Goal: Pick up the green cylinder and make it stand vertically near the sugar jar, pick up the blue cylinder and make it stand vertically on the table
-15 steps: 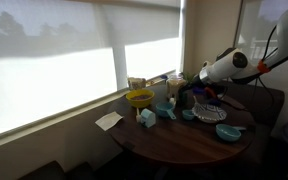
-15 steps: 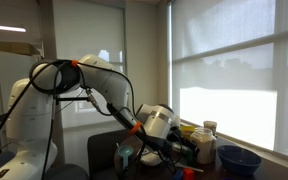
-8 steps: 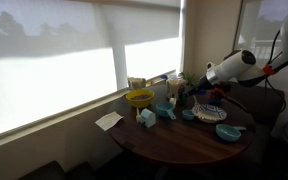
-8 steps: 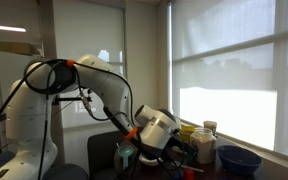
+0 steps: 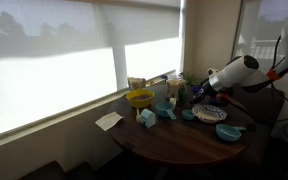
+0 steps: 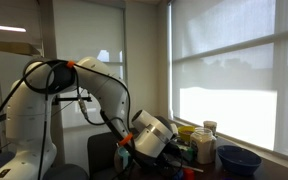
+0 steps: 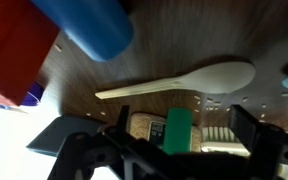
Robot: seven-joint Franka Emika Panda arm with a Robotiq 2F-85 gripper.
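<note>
While the gripper [image 7: 150, 140] gapes, the green cylinder [image 7: 178, 130] lies between.

the round dark brown wooden table [image 7: 199, 45] showed a grained, faintly glossy top. the long cream plastic spoon [image 7: 176, 84] looked smooth, the small green cylinder [image 7: 178, 131] matt.

No txt I can read in any view. Jars [image 5: 136, 84] by the window: too small and blurred to tell labels. White sheet [image 5: 109, 120] on the tabletop [image 5: 184, 152]: can't make out any print at this res. Wrist view is blurry; nothing legible on the green cylinder [image 7: 178, 130] or the pale spoon [image 7: 184, 80].
</note>
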